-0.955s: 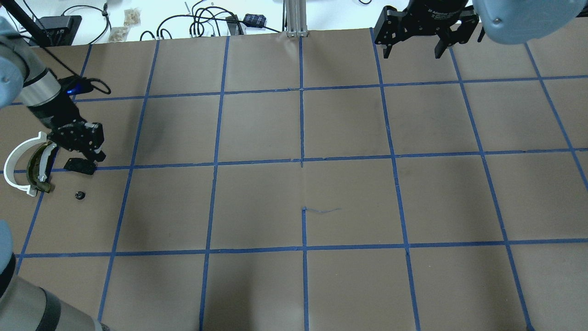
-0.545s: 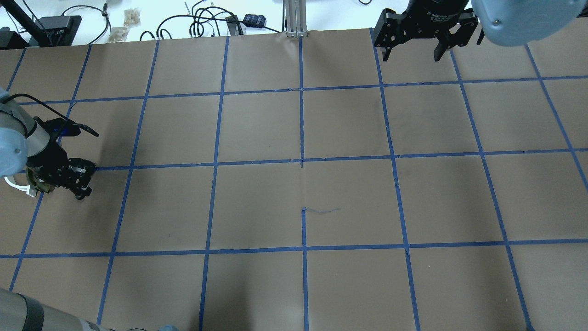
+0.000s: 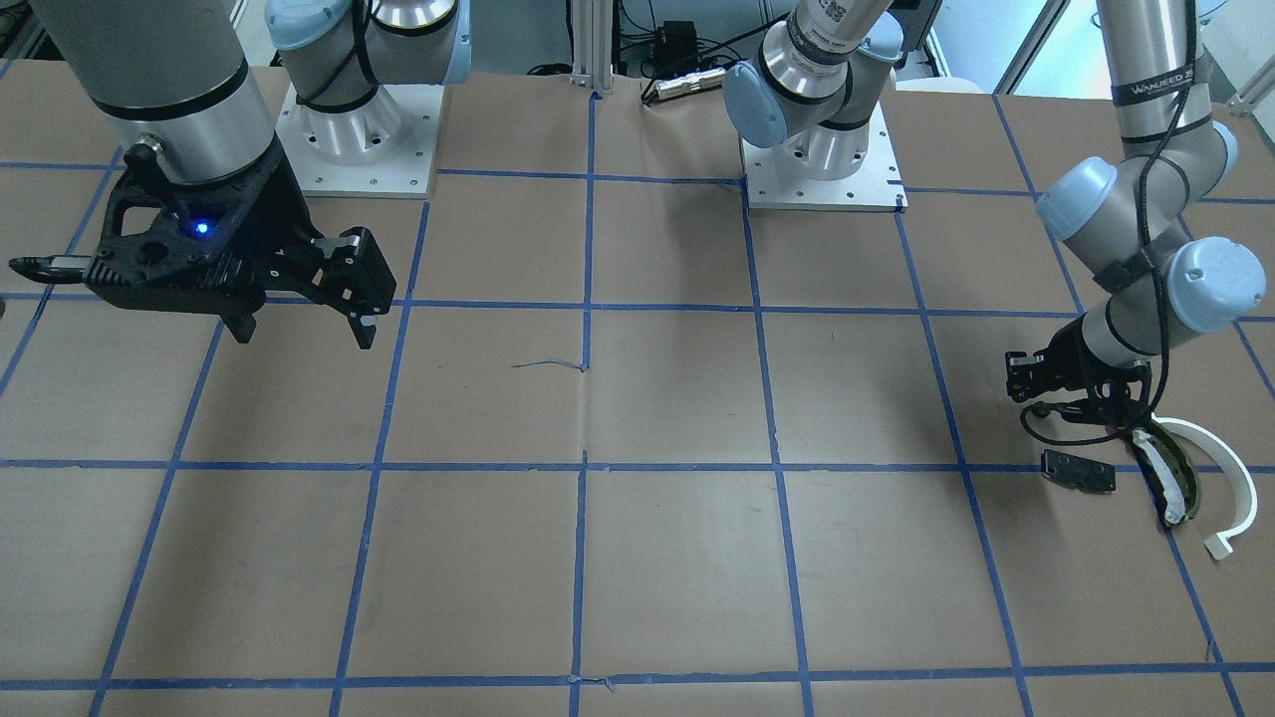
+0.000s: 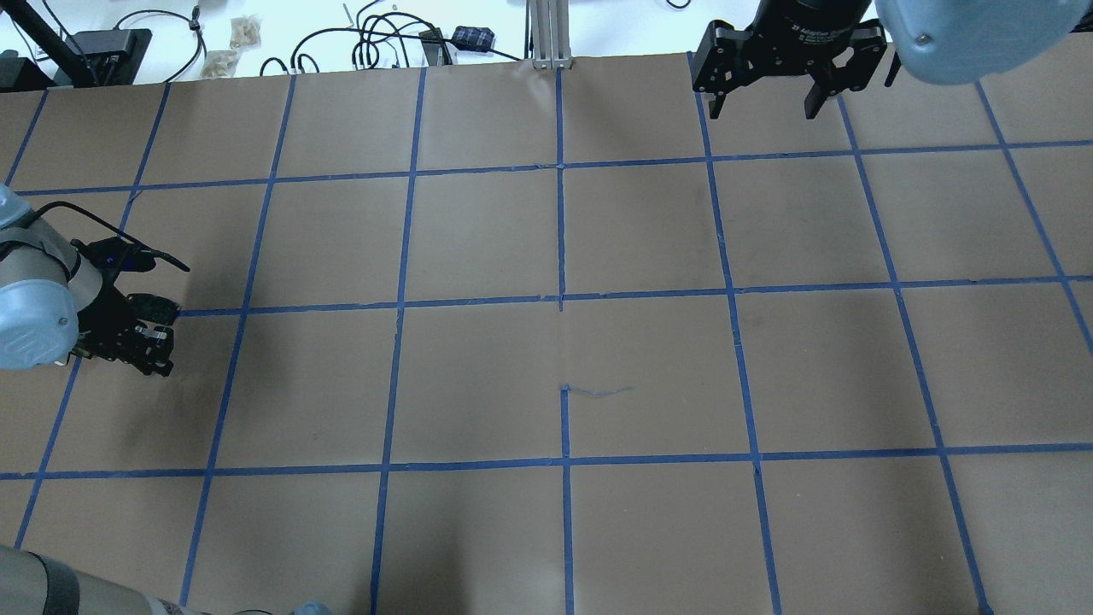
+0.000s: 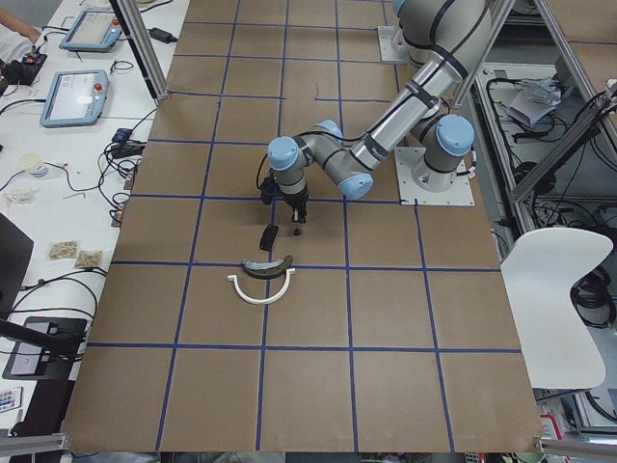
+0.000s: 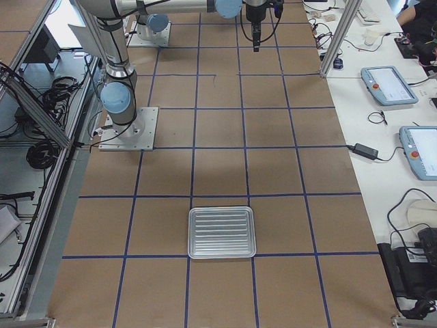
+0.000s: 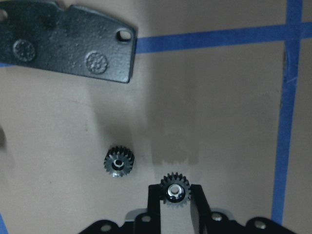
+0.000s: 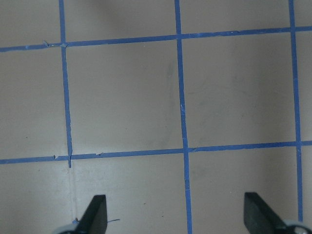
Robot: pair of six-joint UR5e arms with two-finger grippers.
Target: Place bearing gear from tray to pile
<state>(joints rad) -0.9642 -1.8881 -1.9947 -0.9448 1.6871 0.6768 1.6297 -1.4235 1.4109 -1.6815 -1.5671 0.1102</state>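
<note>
My left gripper (image 7: 174, 204) is shut on a small black bearing gear (image 7: 175, 190), low over the paper. A second gear (image 7: 118, 162) lies loose just beside it. The pile's flat black plate (image 7: 68, 41) lies a little beyond them. In the front-facing view the left gripper (image 3: 1036, 386) is next to the black plate (image 3: 1078, 470), the olive-green and white curved piece (image 3: 1167, 480) and the white arc (image 3: 1233, 478). In the overhead view the left gripper (image 4: 154, 346) hides the gears and my elbow covers the arc. My right gripper (image 4: 760, 94) is open and empty at the far side.
The ribbed metal tray (image 6: 222, 232) lies on the table near its right end, far from the pile, with nothing showing in it. Brown paper with a blue tape grid (image 4: 564, 299) covers the table. Cables and boxes lie past the far edge (image 4: 384, 38).
My left arm has swung back toward the robot's side, from beside the black plate to over the loose gear. Its elbow now covers the white arc. The right gripper has barely moved.
</note>
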